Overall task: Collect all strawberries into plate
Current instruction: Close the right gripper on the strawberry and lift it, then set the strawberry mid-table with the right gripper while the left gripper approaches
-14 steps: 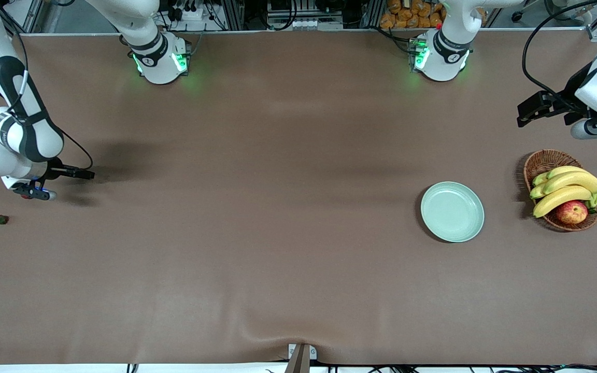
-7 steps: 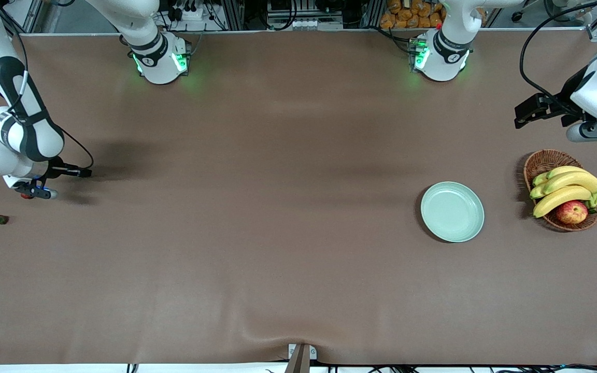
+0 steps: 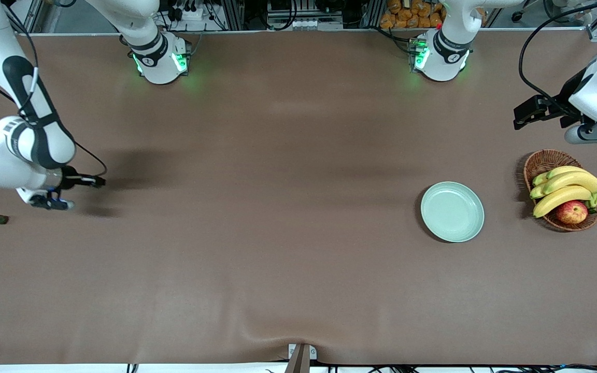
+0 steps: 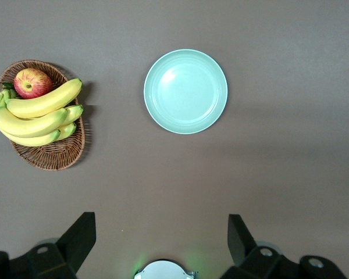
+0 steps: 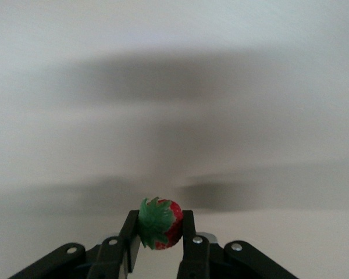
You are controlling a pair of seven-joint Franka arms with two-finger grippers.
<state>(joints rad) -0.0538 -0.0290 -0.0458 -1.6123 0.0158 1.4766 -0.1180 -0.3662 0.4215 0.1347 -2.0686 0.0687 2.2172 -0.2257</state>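
The desk (image 3: 278, 233) fills the front view. The wicker basket (image 3: 542, 161) of bananas (image 3: 568, 187) and an apple (image 3: 571, 212) sits at the right edge. The plate (image 3: 452, 211), bare, lies right of centre, beside the basket. The left hand (image 4: 161, 241) hangs at the upper right, its fingers spread wide, gripping nothing. The right hand (image 3: 52, 202) is over the desk at the left edge, clamped on one strawberry (image 5: 160, 223). A second strawberry (image 3: 0, 219) lies on the desk at the left edge, lower in frame than that hand.
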